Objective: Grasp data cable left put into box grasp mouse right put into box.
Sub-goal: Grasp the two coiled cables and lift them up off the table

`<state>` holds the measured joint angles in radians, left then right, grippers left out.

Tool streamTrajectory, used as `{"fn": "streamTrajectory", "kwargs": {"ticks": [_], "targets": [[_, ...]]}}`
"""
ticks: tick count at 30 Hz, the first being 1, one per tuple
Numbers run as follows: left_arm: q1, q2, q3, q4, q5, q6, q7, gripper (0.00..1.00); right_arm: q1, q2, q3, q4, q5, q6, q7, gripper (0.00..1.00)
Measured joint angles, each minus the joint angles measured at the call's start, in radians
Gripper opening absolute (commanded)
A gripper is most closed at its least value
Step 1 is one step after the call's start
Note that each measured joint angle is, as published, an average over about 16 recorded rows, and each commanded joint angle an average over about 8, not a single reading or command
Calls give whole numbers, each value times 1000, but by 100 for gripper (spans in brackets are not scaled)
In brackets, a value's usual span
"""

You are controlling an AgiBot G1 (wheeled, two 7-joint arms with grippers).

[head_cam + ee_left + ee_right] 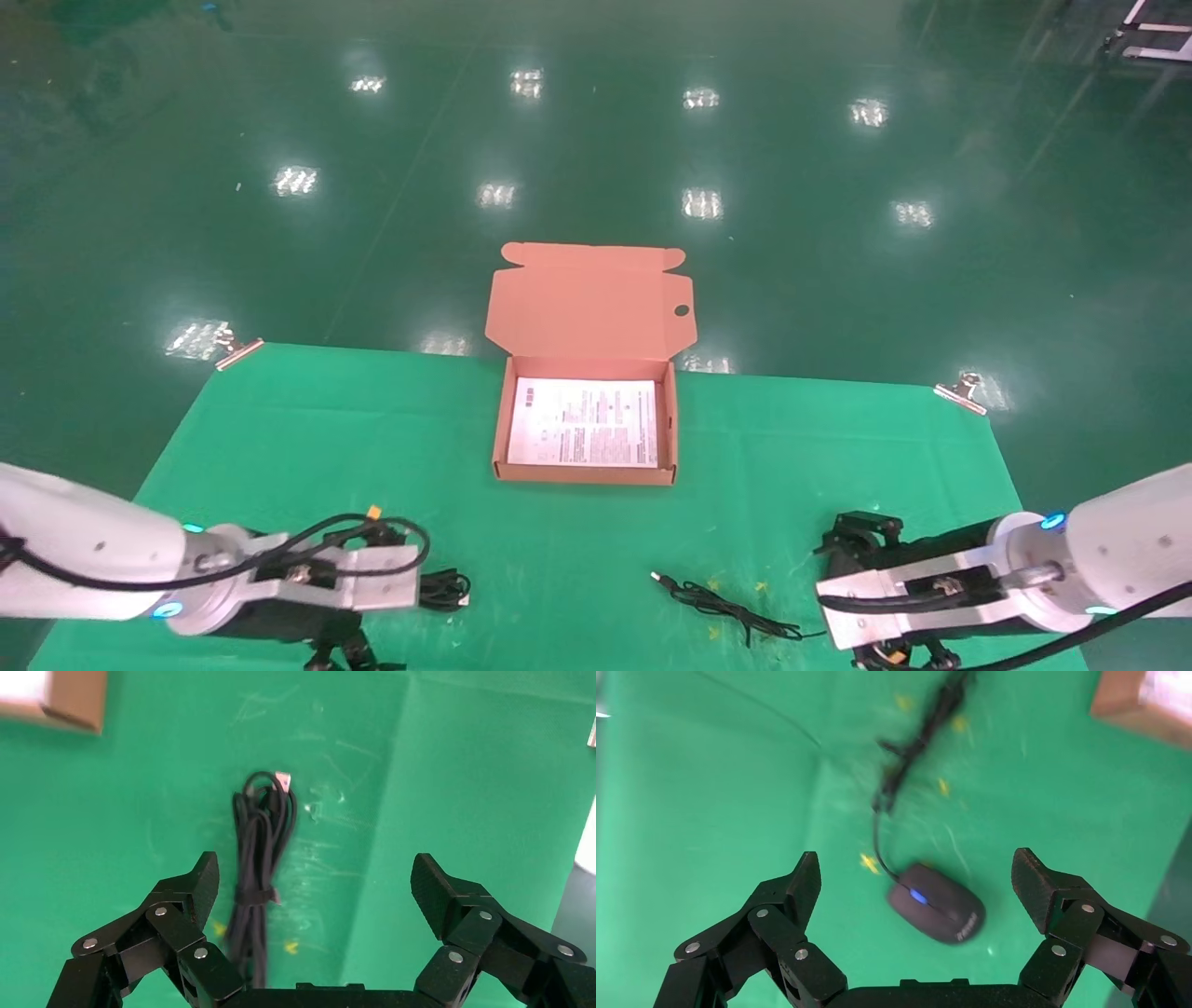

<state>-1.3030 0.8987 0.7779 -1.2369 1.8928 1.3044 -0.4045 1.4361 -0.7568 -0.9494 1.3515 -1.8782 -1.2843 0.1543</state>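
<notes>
While both claws gape, smooth oval mouse (937, 912) lies on green cloth (701, 797).

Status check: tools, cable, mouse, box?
Both tools open, left, right. Cable and mouse on cloth, ungrasped. Box open, nothing blocking.

We see our two arms as glossy white rounded shells with glowing blue rings at the wrists, silver bracket plates and looping black cables. Our left gripper (315, 888) and right gripper (916, 885) are black linkages studded with silver rivets.
</notes>
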Motion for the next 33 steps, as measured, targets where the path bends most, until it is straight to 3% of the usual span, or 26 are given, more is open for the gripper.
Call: {"fn": "streamTrajectory", "kwargs": {"ticks": [6, 14, 31, 33], "targets": [[-5, 46, 11, 97, 51, -39, -40, 100, -49, -25, -10, -6, -87, 86, 91, 100], [-24, 104, 15, 253, 79, -87, -35, 100, -86, -67, -17, -39, -127, 135, 154, 100], [-94, 202, 10, 588, 63, -155, 124, 100, -106, -186, -28, -253, -92, 185, 107, 100], [-100, 209, 9, 619, 61, -160, 143, 100, -107, -201, -30, -282, -89, 191, 95, 78]]}}
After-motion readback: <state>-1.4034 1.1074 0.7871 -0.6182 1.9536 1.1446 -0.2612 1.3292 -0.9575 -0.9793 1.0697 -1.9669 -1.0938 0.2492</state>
